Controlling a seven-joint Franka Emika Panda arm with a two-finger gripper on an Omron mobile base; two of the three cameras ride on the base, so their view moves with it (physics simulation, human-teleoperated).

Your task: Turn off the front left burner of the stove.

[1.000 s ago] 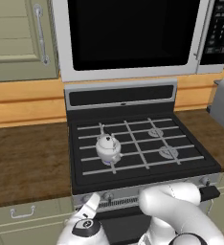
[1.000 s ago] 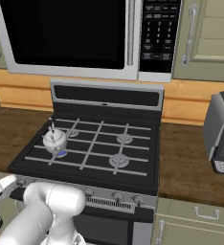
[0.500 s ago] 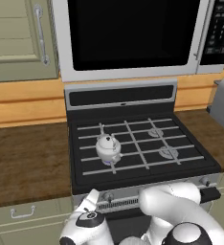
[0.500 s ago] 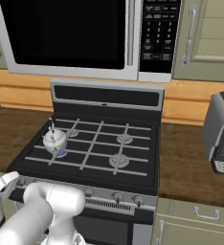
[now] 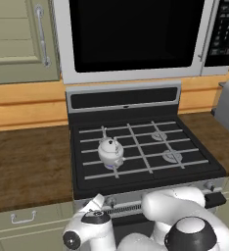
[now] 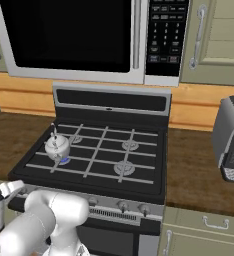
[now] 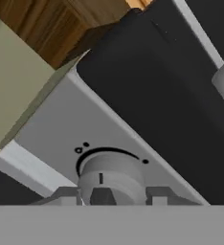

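The claw sits at a round grey knob on the stove's silver front strip, at its far left end; whether its tips are closed on the knob or merely flanking it cannot be told. The front left burner shows a faint blue glow under a small white kettle, which stands on the pale grey grate.

The risk, as judged from here: smooth, short and cylindrical, the knob offers little purchase, so the tips could slip round it without turning it, leaving the flame lit. A twist the wrong way could raise the flame beneath the kettle. Grabbing a neighbouring knob would work the wrong burner.

The cooktop is glossy black, the strip brushed silver, the counter dark wood grain. A black tick marks the knob face.
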